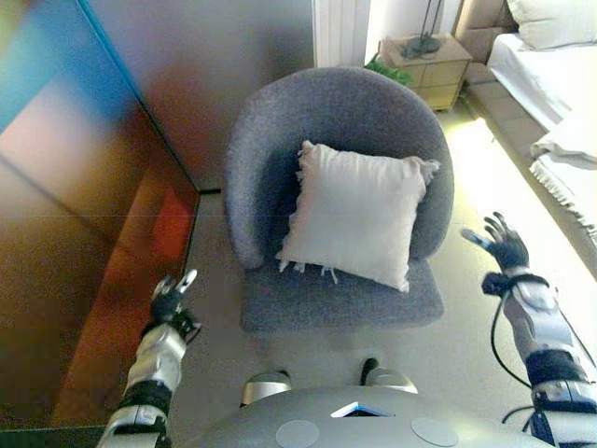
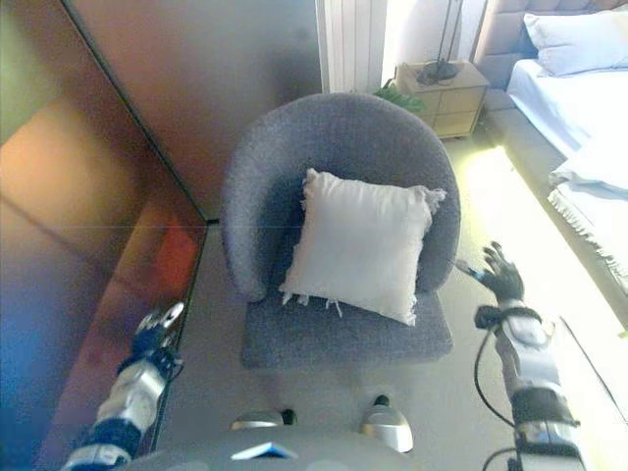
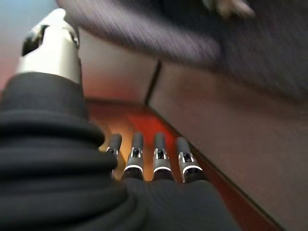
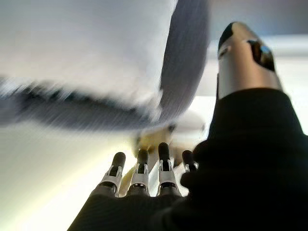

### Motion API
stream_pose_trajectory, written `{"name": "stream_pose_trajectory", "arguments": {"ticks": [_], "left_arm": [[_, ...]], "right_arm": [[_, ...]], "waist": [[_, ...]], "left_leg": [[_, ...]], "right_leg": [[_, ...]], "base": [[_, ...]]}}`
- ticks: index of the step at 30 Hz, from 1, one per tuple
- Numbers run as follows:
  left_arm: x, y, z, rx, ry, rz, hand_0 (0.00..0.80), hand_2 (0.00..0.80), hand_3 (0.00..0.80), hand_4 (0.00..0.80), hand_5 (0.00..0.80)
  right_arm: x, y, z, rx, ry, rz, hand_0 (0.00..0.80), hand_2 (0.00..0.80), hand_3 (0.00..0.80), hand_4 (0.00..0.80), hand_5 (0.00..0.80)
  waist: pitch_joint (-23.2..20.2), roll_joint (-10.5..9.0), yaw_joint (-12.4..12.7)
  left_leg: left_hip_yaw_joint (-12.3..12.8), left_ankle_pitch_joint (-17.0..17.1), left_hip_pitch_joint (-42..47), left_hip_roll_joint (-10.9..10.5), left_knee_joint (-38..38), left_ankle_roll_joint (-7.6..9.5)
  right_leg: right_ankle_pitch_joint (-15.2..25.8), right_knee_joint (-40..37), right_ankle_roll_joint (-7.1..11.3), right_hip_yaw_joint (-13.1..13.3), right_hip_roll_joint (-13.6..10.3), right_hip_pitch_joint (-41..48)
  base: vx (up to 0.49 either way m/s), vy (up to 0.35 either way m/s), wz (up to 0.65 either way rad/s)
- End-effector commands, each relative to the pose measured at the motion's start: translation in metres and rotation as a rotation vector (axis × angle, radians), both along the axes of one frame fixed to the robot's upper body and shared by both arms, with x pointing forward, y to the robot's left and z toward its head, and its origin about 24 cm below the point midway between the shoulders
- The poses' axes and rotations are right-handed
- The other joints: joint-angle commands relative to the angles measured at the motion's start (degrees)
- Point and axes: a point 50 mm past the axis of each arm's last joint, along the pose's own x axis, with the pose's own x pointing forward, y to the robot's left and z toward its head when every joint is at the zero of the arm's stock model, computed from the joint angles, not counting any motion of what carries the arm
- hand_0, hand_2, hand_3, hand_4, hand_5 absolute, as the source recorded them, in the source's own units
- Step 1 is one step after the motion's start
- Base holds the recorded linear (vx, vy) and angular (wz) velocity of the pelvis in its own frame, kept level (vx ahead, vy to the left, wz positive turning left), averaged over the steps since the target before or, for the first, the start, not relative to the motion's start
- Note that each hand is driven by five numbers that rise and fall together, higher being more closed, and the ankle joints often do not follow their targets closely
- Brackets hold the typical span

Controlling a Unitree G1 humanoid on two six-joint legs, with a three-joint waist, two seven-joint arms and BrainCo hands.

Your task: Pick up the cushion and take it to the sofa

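A white square cushion (image 1: 359, 211) with short tassels at its corners leans against the back of a grey round armchair (image 1: 280, 140); it also shows in the right eye view (image 2: 361, 243). My left hand (image 1: 173, 301) is open and empty, low at the chair's left, apart from it. My right hand (image 1: 502, 245) is open and empty at the chair's right, level with the seat, apart from it. The left wrist view shows straight fingers (image 3: 159, 156) with the reddish-brown panel beyond them. The right wrist view shows straight fingers (image 4: 139, 171) with the cushion (image 4: 82, 43) beyond.
A reddish-brown glossy panel (image 1: 84, 233) stands close on the left. A wooden bedside cabinet (image 1: 431, 67) stands behind the chair. A bed with white bedding (image 1: 550, 84) is on the right. Pale floor (image 1: 466, 336) lies around the chair.
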Motion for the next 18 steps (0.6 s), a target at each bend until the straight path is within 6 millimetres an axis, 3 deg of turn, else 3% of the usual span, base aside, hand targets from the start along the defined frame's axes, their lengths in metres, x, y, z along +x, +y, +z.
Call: {"name": "stream_pose_trajectory", "arguments": {"ticks": [1, 4, 9, 14, 18], "left_arm": [[-0.009, 0.018, 0.001, 0.111, 0.075, 0.005, 0.000, 0.000, 0.000, 0.000, 0.000], [-0.043, 0.024, -0.016, 0.112, 0.251, 0.067, 0.000, 0.000, 0.000, 0.000, 0.000], [-0.105, 0.006, -0.049, -0.002, 0.578, 0.163, 0.000, 0.000, 0.000, 0.000, 0.000], [-0.133, -0.025, -0.064, -0.074, 0.797, 0.145, 0.000, 0.000, 0.000, 0.000, 0.000], [-0.136, -0.051, -0.070, -0.198, 0.873, 0.091, 0.000, 0.000, 0.000, 0.000, 0.000]], "right_arm": [[-0.012, -0.002, -0.015, 0.005, 0.041, -0.153, 0.000, 0.000, 0.000, 0.000, 0.000], [-0.053, -0.004, -0.055, 0.078, 0.196, -0.290, 0.000, 0.000, 0.000, 0.000, 0.000], [-0.117, 0.036, -0.119, 0.240, 0.548, -0.371, 0.000, 0.000, 0.000, 0.000, 0.000], [-0.165, 0.084, -0.148, 0.380, 0.859, -0.352, 0.000, 0.000, 0.000, 0.000, 0.000], [-0.176, 0.109, -0.155, 0.396, 1.024, -0.216, 0.000, 0.000, 0.000, 0.000, 0.000]], "waist": [[-1.2, -3.16, 0.3], [-1.1, -3.82, 0.2], [-1.3, -4.79, 0.2], [-1.5, -5.22, 0.4], [-1.7, -5.13, 0.2]], "left_leg": [[3.6, -5.3, 0.9, -1.4, 0.5, 0.25], [4.3, -5.3, 0.8, -1.4, 0.5, 0.55], [4.7, -5.1, 0.4, -1.5, 0.5, 1.02], [5.0, -5.3, 0.3, -1.7, 0.5, 1.40], [4.8, -5.6, 0.3, -1.9, 0.5, 1.60]], "right_leg": [[-7.7, 0.2, 6.26, 1.7, -3.5, 5.4], [-7.7, 0.2, 6.04, 2.4, -3.0, 5.1], [-7.4, 0.2, 5.55, 3.8, -2.4, 4.7], [-7.3, 0.2, 4.92, 5.0, -1.9, 4.5], [-7.4, 0.4, 4.64, 5.8, -1.7, 4.3]], "base": [[-0.135, -0.045, -0.03], [-0.128, -0.047, -0.06], [-0.119, -0.032, -0.08], [-0.080, -0.002, -0.04], [-0.038, 0.017, -0.05]]}}
